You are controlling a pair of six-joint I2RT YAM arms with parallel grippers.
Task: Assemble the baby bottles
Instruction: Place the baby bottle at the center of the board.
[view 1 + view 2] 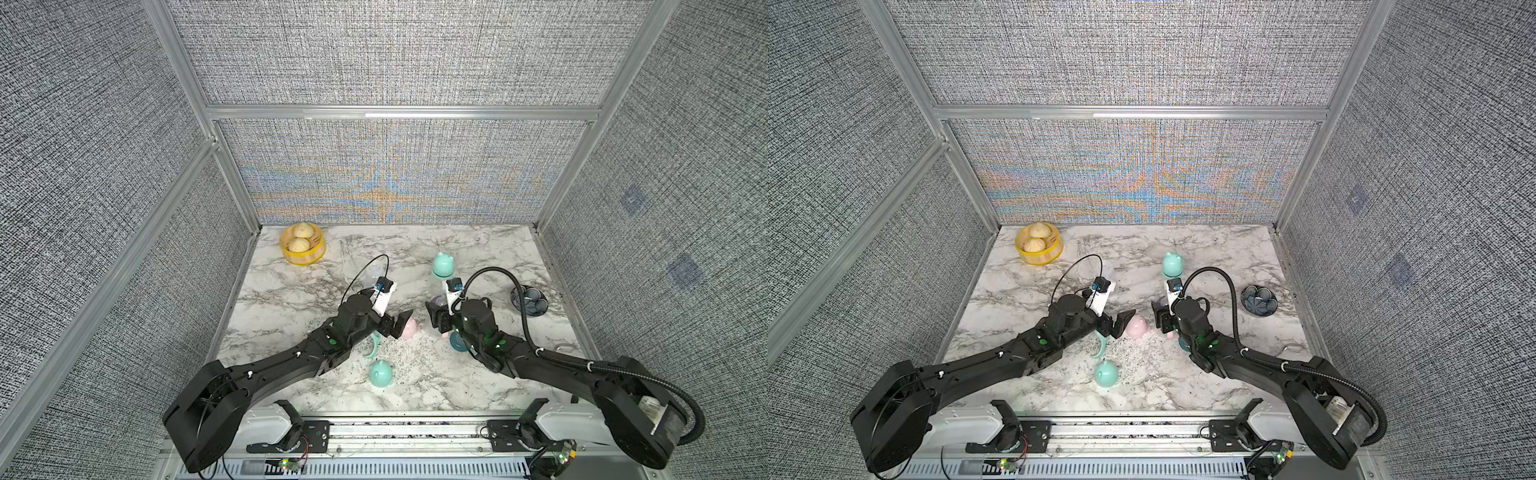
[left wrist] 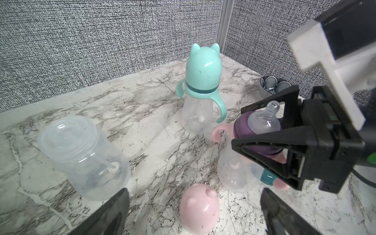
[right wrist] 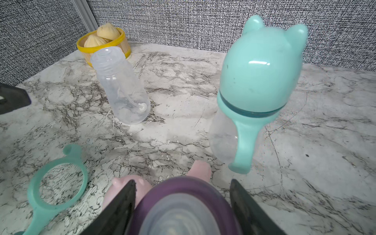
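While the right gripper (image 3: 184, 205) clamps the purple nipple collar (image 3: 156, 193), the left gripper (image 2: 195, 220) stands open just behind the pink eared cap (image 2: 198, 205).

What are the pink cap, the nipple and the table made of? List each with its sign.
Pink cap: opaque hard plastic, it seems; smooth, with soft highlights.
Nipple: likely silicone; cloudy, translucent, ribbed tip.
Table: marble look, grey veins on white; stone or printed laminate, cannot tell.
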